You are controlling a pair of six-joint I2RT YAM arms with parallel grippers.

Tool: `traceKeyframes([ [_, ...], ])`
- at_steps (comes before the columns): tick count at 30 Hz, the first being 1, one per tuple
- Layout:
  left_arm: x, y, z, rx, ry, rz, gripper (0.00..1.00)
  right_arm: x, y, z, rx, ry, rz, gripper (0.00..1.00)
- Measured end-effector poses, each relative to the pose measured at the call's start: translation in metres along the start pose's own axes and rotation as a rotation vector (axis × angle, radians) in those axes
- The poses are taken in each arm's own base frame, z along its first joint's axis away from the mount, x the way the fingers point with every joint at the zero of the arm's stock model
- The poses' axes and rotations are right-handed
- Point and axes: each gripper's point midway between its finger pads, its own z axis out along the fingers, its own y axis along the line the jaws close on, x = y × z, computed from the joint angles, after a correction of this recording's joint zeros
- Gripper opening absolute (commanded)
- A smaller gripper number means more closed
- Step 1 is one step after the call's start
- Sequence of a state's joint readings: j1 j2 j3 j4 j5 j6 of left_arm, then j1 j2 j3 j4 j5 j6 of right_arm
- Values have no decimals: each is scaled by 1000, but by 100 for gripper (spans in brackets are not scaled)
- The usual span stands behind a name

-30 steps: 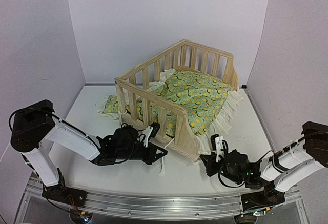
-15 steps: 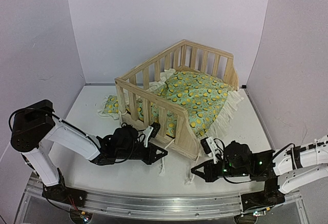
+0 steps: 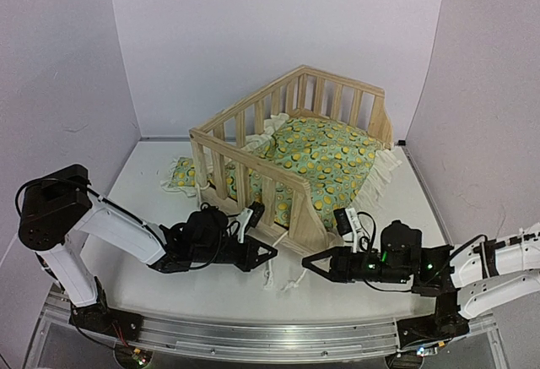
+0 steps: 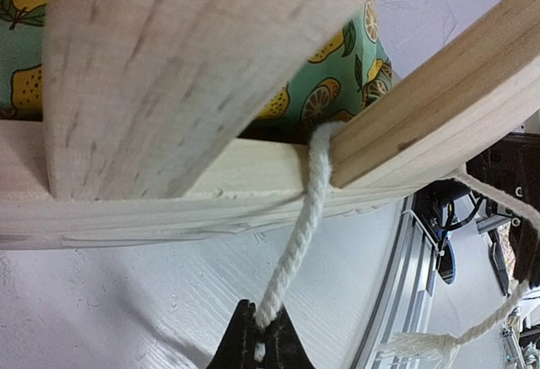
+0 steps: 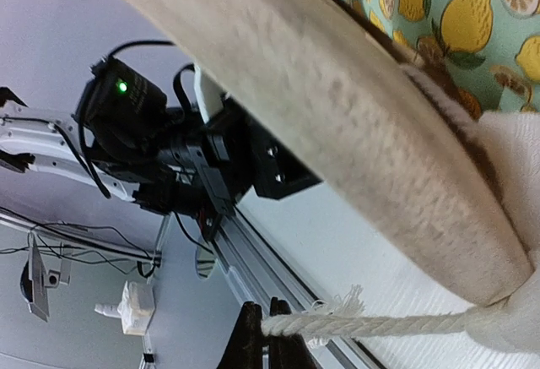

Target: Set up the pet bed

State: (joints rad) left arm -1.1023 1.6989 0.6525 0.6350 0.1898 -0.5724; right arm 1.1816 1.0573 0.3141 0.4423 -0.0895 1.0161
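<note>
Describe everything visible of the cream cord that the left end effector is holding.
The cord is cream, twisted from several strands, and looks like cotton. It comes out of the gap where the pet bed's bottom rail meets its slanted side board, beside the lemon-print cushion. From there it runs nearly straight to the left end effector, which is shut on it. Its free end hangs below the end effector. A second cord shows farther off.

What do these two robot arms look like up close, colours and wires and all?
The left arm and right arm are white tube-like segments joined by chunky black joints. The left gripper and right gripper are black, with slim pointed fingers. Thin black cables loop around the wrists, and a small green light glows on each.
</note>
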Motion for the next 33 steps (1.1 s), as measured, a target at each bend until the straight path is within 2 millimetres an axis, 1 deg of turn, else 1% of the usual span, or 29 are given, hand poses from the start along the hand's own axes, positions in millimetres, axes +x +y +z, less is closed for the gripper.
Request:
traceKeyframes([
  [2, 1, -2, 1, 5, -4, -1, 14, -8, 2, -2, -19, -56, -28, 0],
  [3, 1, -2, 2, 6, -4, 0, 19, -13, 4, -3, -28, -85, -46, 0],
  [6, 1, -3, 2, 7, -8, 6, 39, -27, 11, -6, -59, -168, -88, 0],
  [7, 1, -4, 2, 5, -10, 8, 51, -30, 12, -8, -62, -191, -100, 0],
  [8, 1, -3, 2, 1, -13, 16, 58, -33, 11, -9, -61, -208, -110, 0],
  [10, 4, -5, -1, -1, -20, 60, 67, -35, 8, -10, -48, -228, -121, 0],
  [11, 8, -7, -6, -5, -24, 81, 72, -36, 6, -10, -40, -235, -127, 0],
  [14, 15, -15, -25, -8, -44, 168, 78, -38, 5, -11, -31, -246, -137, 0],
  [17, 17, -32, -42, 5, -92, 293, 86, -38, 5, -11, -29, -246, -143, 0],
  [19, 16, -51, -48, 35, -130, 389, 87, -37, 5, -11, -29, -244, -145, 0],
  [22, 16, -74, -48, 86, -162, 502, 85, -36, 5, -10, -32, -237, -149, 0],
  [24, 15, -84, -39, 106, -169, 567, 82, -35, 5, -10, -35, -228, -152, 0],
  [26, 11, -91, -27, 114, -175, 614, 78, -33, 6, -10, -41, -218, -154, 0],
  [29, 4, -98, -9, 117, -186, 675, 69, -32, 7, -9, -46, -211, -155, 0],
  [32, 3, -101, 2, 122, -184, 715, 58, -31, 7, -9, -49, -207, -155, 0],
  [33, 4, -101, 5, 124, -182, 728, 51, -31, 7, -9, -50, -206, -155, 0],
])
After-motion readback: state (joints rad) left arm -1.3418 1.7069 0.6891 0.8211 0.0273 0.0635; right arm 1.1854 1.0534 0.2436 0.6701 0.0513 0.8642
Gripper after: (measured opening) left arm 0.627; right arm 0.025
